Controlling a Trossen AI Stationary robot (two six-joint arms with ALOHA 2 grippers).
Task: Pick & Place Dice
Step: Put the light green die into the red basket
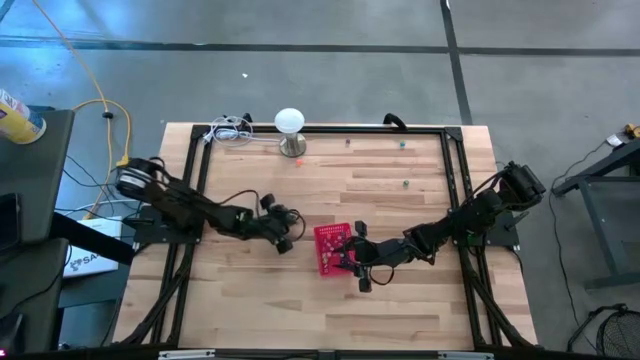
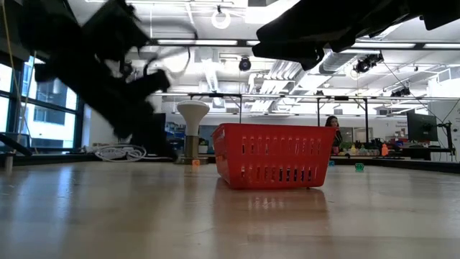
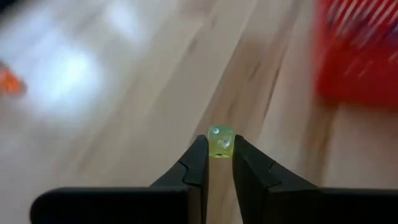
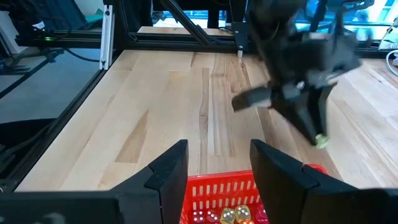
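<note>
The left gripper [image 3: 217, 151] pinches a yellow-green die [image 3: 220, 141] between its jaw tips (above the table).

Looked like a robotics lab or open-plan workshop, not anyone's home. The wooden tabletop [image 1: 330, 190] sat inside a black metal frame [image 1: 455, 170] on a bare grey concrete floor [image 1: 330, 80], with a yellow cable [image 1: 78, 60] trailing across it. From table height you could see exposed ceiling ducts [image 2: 215, 68], strip lights [image 2: 445, 45] and big windows [image 2: 50, 108]. Further back were benches with monitors [image 2: 420, 128] and clutter, plus a person [image 2: 333, 128] over there. Two dark robot arms [image 1: 190, 208] were bolted at the sides, so pretty clearly a test rig.
</note>
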